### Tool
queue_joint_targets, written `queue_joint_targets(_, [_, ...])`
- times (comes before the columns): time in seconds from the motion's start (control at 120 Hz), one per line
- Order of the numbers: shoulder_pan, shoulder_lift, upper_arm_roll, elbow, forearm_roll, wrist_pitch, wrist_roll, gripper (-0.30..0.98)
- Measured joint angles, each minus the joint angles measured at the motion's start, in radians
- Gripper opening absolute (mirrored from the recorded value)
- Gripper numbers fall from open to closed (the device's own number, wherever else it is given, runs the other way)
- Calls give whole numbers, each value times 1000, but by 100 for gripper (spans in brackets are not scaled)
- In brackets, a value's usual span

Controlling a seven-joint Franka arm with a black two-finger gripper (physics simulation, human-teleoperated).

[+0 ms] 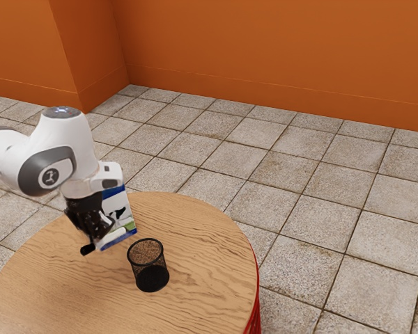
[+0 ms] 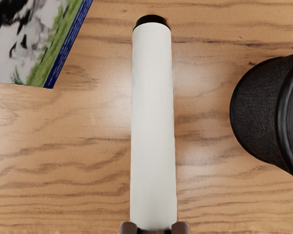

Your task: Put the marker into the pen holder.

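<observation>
In the exterior view the black gripper [image 1: 102,236] is low over the round table, on the pen holder's left. Both fingertips of the gripper [image 2: 155,228] press the sides of the marker in the wrist view. The marker [image 2: 153,122] has a white body and a black far end, and lies nearly flat across the grip; its dark end [image 1: 88,248] sticks out beside the hand in the exterior view. A black mesh pen holder [image 1: 152,276] stands upright, apart from the marker; its dark wall [image 2: 256,109] is beside the marker in the wrist view.
Just behind the gripper stands a carton with a cow picture [image 1: 118,209], also near the marker as a printed panel [image 2: 31,41]. The wooden table [image 1: 202,236] has a curved edge towards the exterior view's right, with tiled floor [image 1: 320,209] beyond.
</observation>
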Motion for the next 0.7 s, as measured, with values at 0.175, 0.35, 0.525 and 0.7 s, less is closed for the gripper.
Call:
queue_joint_targets(0.175, [-8, 1, -68, 102, -37, -190, -9, -10])
queue_joint_targets(0.35, [-9, 7, -136, 210, -103, -389, -24, -10])
queue_joint_targets(0.525, [-15, 49, -168, 266, -175, -563, -45, -10])
queue_joint_targets(0.7, [-20, 137, -193, 357, -203, -647, -60, -10])
